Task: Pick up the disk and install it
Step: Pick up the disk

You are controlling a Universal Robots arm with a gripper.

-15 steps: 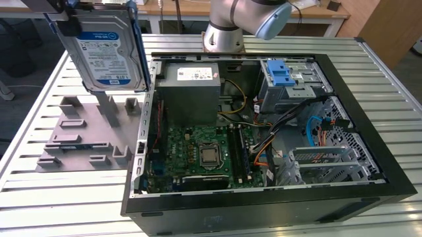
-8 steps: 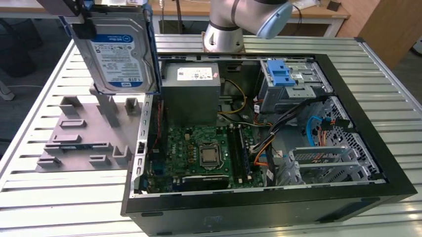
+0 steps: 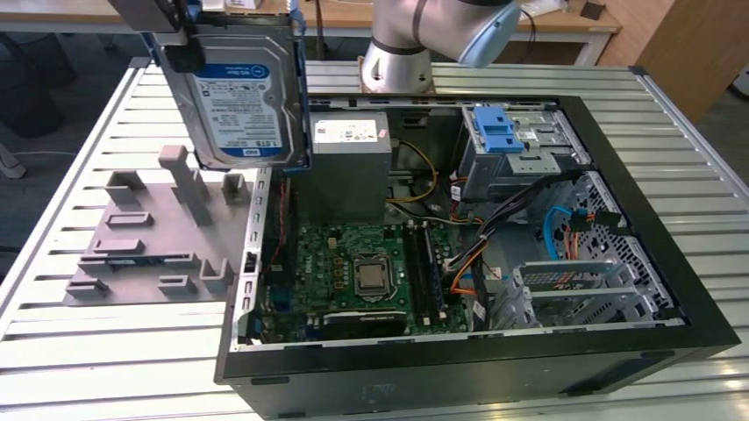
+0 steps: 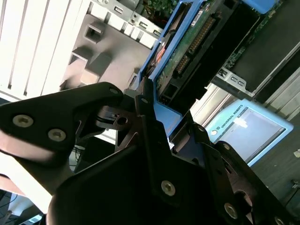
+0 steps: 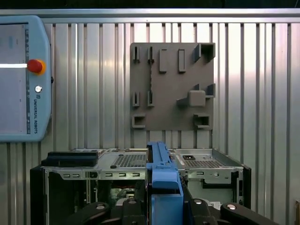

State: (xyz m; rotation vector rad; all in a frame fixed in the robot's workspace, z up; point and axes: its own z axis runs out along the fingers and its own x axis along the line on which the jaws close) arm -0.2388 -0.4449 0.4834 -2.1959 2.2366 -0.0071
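The slatted metal table (image 3: 70, 351) is the biggest thing I have, with bare slats running out to its rim on the exterior view's left and near side. On it lies the open black computer case (image 3: 468, 368), its walls boxing in the motherboard (image 3: 363, 263), cables and bays. Free air is only above it. Just beside the case's wall on the exterior view's left sits the grey fixture plate (image 3: 129, 228), with blocks and pegs sticking up; in the first wrist view that plate (image 5: 171, 93) lies beyond the case's far edge. Inside the case, the grey metal box (image 3: 347, 167) stands against the back wall, and the drive cage (image 3: 527, 145) fills the back corner on the exterior view's right, a blue latch (image 3: 497, 130) on its top.

The disk (image 3: 240, 96) is raised off everything, upright, label toward the exterior camera, touching neither plate nor case. In that view its lower edge falls over the line where plate and case wall meet. The gripper (image 5: 165, 208) is clenched on the disk's blue bracket, fingers (image 4: 144, 112) pressed to the frame in the second wrist view, where the circuit-board side (image 4: 187, 51) shows. A teach pendant (image 5: 21, 79) lies on the slats, well apart from the plate
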